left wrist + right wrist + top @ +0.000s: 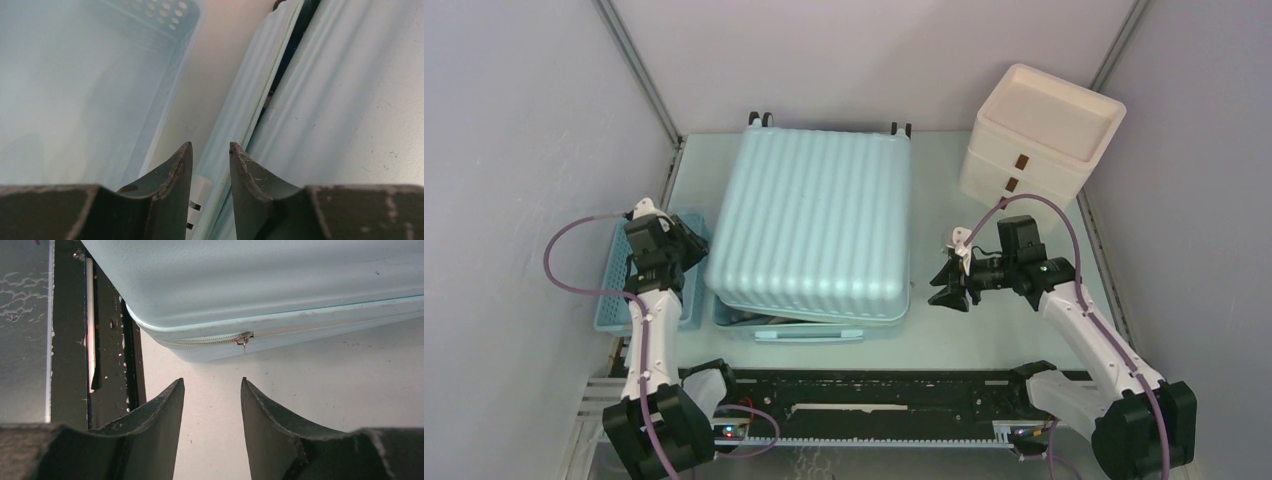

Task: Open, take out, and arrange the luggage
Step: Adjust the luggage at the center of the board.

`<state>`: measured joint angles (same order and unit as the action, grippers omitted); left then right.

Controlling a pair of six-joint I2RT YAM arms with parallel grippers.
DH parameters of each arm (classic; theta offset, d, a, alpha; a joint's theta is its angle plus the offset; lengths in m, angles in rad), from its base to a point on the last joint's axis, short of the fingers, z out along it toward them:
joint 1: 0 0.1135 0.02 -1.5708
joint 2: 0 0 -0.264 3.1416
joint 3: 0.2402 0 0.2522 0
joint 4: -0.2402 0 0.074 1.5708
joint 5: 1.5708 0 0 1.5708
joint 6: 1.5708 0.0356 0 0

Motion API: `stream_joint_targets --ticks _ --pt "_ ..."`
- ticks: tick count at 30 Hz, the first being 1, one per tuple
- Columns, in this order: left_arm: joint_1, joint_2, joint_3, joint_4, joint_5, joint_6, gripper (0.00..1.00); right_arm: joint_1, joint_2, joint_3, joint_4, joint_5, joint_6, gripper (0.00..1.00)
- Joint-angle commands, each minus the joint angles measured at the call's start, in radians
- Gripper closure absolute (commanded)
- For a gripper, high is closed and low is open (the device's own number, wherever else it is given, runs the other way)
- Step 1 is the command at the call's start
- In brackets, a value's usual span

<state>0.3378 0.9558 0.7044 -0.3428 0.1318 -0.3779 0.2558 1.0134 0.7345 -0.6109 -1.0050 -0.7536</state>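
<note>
Jaws on left gripper (211, 146) show a narrow gap at luggage (809, 215) left rim, lid ajar, basket (614, 290) close alongside; can't tell if pinching. Right gripper (212, 385) jaws spread, empty, over counter (310, 390) nr zip pull (243, 340).

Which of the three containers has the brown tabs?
The cream-white stacked box, far right corner; the mint suitcase and small blue basket show none.

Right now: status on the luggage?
Left gripper at luggage left seam, grip unclear. Right gripper open, clear. Luggage just ajar. Basket beside left gripper.
</note>
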Motion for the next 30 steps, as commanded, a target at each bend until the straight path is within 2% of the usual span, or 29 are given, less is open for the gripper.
stream_joint_targets --ticks 1,6,13,16,19,23,25,28,30 --pt "-0.007 -0.003 0.035 -0.042 0.168 -0.004 0.62 0.005 -0.030 0.045 0.002 -0.023 -0.009 0.46" --pt "-0.012 -0.107 0.006 -0.010 0.348 -0.002 0.62 0.005 -0.035 0.045 0.004 -0.021 -0.010 0.46" --pt "-0.024 -0.244 -0.021 -0.041 0.454 -0.071 0.62 -0.003 -0.044 0.076 -0.041 -0.067 -0.023 0.45" --pt "-0.026 -0.269 -0.015 -0.080 0.441 -0.063 0.60 -0.020 -0.059 0.082 -0.061 -0.134 -0.033 0.44" --pt "-0.026 -0.308 0.026 -0.150 0.344 -0.011 0.48 -0.037 -0.072 0.082 -0.076 -0.189 -0.040 0.43" --pt "-0.026 -0.374 0.052 -0.167 0.297 -0.003 0.15 -0.038 -0.061 0.082 -0.078 -0.224 -0.029 0.43" --pt "-0.026 -0.380 0.060 -0.182 0.266 0.006 0.05 -0.028 -0.047 0.082 -0.079 -0.237 -0.023 0.43" --pt "-0.026 -0.347 0.055 -0.193 0.240 0.017 0.00 -0.005 -0.034 0.082 -0.078 -0.241 -0.018 0.43" --pt "-0.026 -0.315 0.047 -0.187 0.287 0.014 0.00 0.005 -0.031 0.082 -0.076 -0.239 -0.016 0.43"
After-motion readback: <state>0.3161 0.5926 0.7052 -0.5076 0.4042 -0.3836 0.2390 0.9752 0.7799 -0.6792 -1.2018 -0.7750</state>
